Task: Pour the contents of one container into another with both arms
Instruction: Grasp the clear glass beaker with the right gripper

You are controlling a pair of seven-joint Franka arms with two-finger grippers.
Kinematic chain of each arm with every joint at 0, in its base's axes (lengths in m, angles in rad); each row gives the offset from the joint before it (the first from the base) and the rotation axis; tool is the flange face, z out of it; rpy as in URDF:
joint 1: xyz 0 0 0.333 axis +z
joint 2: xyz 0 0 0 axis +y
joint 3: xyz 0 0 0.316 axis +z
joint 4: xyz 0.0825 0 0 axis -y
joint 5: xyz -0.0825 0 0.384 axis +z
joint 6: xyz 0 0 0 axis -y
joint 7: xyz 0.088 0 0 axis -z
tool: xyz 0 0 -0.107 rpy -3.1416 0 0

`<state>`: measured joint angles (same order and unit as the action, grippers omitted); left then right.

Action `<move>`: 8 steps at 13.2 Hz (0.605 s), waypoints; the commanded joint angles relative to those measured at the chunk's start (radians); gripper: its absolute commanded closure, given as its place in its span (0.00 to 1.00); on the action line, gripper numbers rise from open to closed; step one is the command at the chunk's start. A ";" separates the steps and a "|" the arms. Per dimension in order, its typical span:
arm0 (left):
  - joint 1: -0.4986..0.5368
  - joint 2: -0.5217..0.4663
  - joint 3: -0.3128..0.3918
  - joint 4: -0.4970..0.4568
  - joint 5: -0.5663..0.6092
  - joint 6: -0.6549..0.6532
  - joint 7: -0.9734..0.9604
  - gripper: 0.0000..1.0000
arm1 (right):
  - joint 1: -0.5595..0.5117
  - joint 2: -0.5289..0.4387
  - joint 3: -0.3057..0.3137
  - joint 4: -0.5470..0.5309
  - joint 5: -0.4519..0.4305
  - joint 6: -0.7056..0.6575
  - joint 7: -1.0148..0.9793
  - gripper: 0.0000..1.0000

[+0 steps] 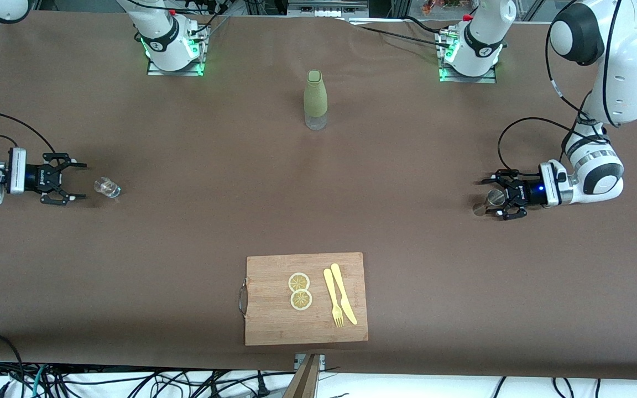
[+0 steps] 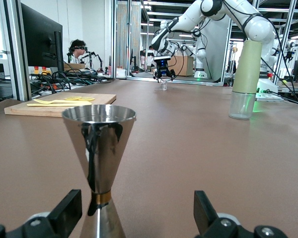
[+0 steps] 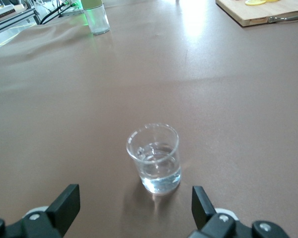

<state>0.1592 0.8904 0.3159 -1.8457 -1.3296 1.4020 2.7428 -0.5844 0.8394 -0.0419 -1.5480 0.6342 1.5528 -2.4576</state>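
Brown table [image 1: 197,232]; jigger [image 2: 99,163] base cut off.

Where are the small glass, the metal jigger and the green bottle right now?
small glass [image 3: 155,157], right wrist view, on its clear side wall.
metal jigger [image 2: 100,148], left wrist view, on its upper cone.
green bottle [image 1: 316,97], front view, on its green sleeve.

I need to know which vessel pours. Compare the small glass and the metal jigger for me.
The glass is clear with liquid in it; the jigger is shiny opaque steel, contents unseen. The glass is a straight cup; the jigger is two cones joined at a narrow waist. The glass stands toward the right arm's end of the table, just ahead of the open right pincer; the jigger stands toward the left arm's end, between the open left pincer tips. Both stand upright, ungripped.
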 commanded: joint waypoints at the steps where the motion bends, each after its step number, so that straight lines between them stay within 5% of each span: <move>1: -0.010 0.025 0.009 0.013 -0.039 -0.020 0.130 0.09 | -0.017 0.072 0.016 0.065 0.051 -0.033 -0.023 0.00; 4: -0.012 0.042 0.009 0.040 -0.037 -0.038 0.133 0.27 | -0.017 0.089 0.049 0.072 0.062 -0.027 -0.021 0.00; 8: -0.014 0.067 0.009 0.071 -0.034 -0.067 0.133 0.35 | -0.015 0.124 0.074 0.072 0.088 -0.025 -0.050 0.00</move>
<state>0.1528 0.9238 0.3143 -1.7981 -1.3395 1.3658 2.7449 -0.5846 0.9289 0.0116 -1.5028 0.7031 1.5478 -2.4816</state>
